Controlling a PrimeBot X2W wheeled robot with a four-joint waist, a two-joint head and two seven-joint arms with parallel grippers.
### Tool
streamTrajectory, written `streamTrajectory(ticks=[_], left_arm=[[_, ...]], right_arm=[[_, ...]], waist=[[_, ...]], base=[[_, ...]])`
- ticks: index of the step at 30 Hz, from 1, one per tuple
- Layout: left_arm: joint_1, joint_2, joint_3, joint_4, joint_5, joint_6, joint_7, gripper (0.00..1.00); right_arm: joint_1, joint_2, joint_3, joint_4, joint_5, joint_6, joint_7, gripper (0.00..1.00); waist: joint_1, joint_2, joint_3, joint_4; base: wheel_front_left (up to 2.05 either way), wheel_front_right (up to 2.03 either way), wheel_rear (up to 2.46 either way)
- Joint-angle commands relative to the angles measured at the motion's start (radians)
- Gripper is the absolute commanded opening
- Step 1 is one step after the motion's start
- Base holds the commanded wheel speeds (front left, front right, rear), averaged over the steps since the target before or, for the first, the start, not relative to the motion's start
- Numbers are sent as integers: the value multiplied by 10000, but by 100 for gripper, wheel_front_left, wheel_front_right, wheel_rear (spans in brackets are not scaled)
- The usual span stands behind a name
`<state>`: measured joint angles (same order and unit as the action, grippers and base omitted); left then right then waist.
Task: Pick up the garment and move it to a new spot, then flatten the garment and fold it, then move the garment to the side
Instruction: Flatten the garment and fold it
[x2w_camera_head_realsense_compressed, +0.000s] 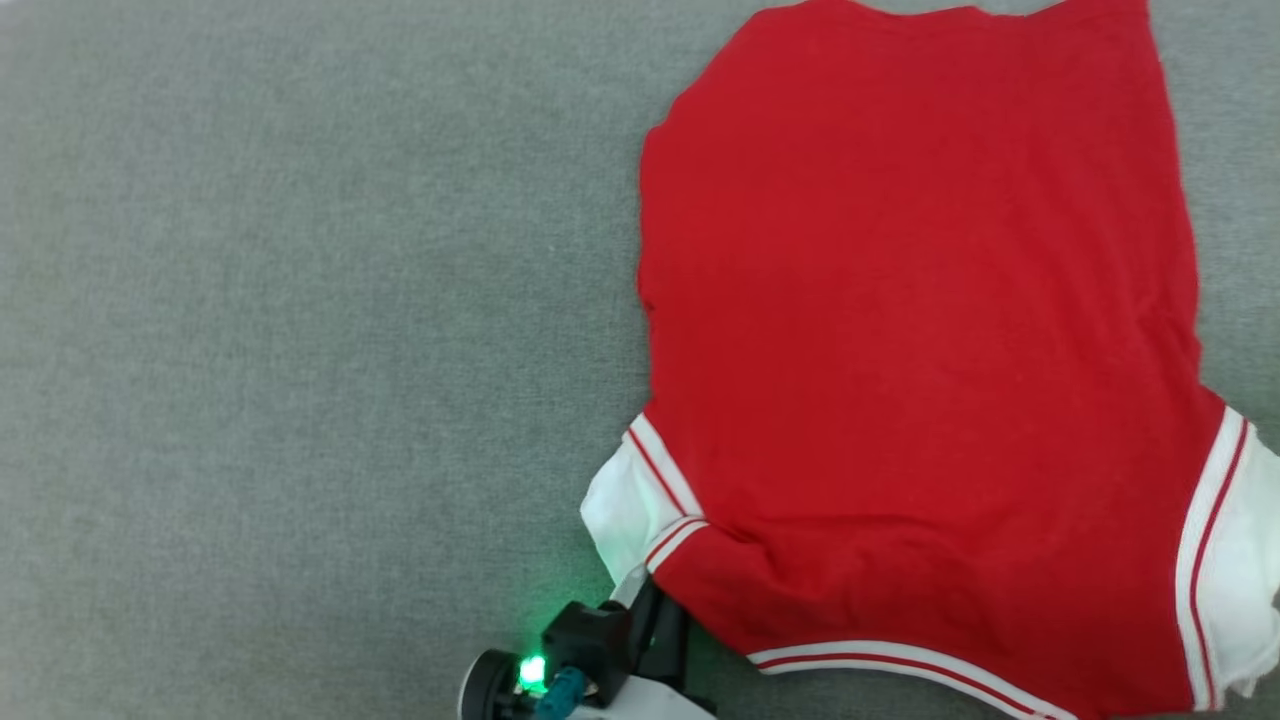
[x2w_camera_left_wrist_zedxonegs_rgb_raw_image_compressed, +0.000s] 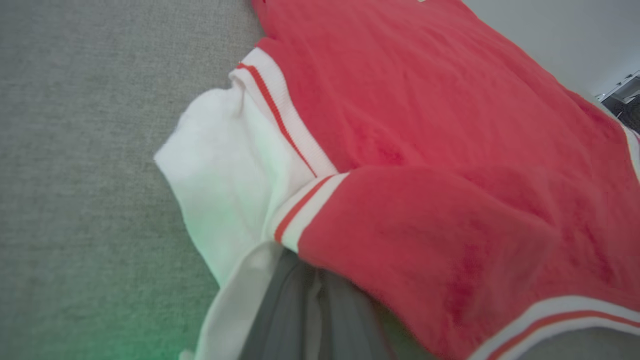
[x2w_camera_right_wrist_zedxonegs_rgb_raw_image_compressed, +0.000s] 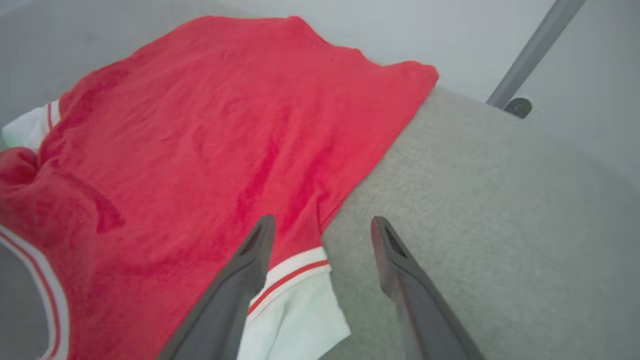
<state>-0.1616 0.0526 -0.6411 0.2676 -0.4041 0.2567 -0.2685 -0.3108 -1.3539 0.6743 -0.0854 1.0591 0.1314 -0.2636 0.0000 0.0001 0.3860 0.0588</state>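
Note:
The garment (x2w_camera_head_realsense_compressed: 900, 330), a red jersey with white-and-red striped trim and white side panels, lies spread with a plain red side up; no lettering shows. My left gripper (x2w_camera_head_realsense_compressed: 650, 615) is at its near left corner, below the white panel (x2w_camera_head_realsense_compressed: 625, 510). In the left wrist view the garment (x2w_camera_left_wrist_zedxonegs_rgb_raw_image_compressed: 425, 150) drapes over the left gripper (x2w_camera_left_wrist_zedxonegs_rgb_raw_image_compressed: 310, 300), whose dark fingers are pressed together, shut on the corner's fabric. In the right wrist view my right gripper (x2w_camera_right_wrist_zedxonegs_rgb_raw_image_compressed: 322, 230) stands open above the garment's (x2w_camera_right_wrist_zedxonegs_rgb_raw_image_compressed: 225, 125) other near corner, one finger over the striped trim (x2w_camera_right_wrist_zedxonegs_rgb_raw_image_compressed: 290, 275), the other over bare cloth.
A grey cloth-covered table (x2w_camera_head_realsense_compressed: 300, 350) extends wide to the left of the jersey. In the right wrist view the table's far edge gives onto pale floor, where a slanted metal pole (x2w_camera_right_wrist_zedxonegs_rgb_raw_image_compressed: 530, 55) stands on a round foot.

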Motion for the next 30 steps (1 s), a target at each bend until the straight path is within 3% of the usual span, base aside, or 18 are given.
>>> streamTrajectory(ticks=[1, 5, 7, 17, 24, 30], left_arm=[[-117, -30, -97, 114, 41, 46, 139, 0], [-448, -38, -589, -183, 19, 170, 111, 0], [-758, -33, -1107, -437, -80, 384, 91, 0], [-1598, -32, -2797, -1463, -360, 1336, 56, 0], [-1735, -16, -3572, -2009, -449, 1809, 54, 0], [-1632, 22, -3799, -2179, -490, 2037, 62, 0]], right_arm=[[-201, -73, -118, -38, 154, -14, 29, 100], [-1342, -340, -459, 217, 822, -14, 990, 100], [-2634, 6, -484, 868, 869, -14, 2225, 100], [-6824, 1348, 237, 3565, -112, -14, 5361, 100], [-8648, 1937, 890, 5284, -391, -14, 6253, 100], [-9376, 2238, 1460, 6200, -334, -14, 6599, 100]], waist=[[0, -1, 177, 168], [0, -1, 676, 564], [0, -1, 1177, 945], [0, -1, 2423, 2182], [0, -1, 2759, 2926], [0, -1, 2925, 3112]], base=[[0, 0, 0], [0, 0, 0], [0, 0, 0], [0, 0, 0], [0, 0, 0], [0, 0, 0]])
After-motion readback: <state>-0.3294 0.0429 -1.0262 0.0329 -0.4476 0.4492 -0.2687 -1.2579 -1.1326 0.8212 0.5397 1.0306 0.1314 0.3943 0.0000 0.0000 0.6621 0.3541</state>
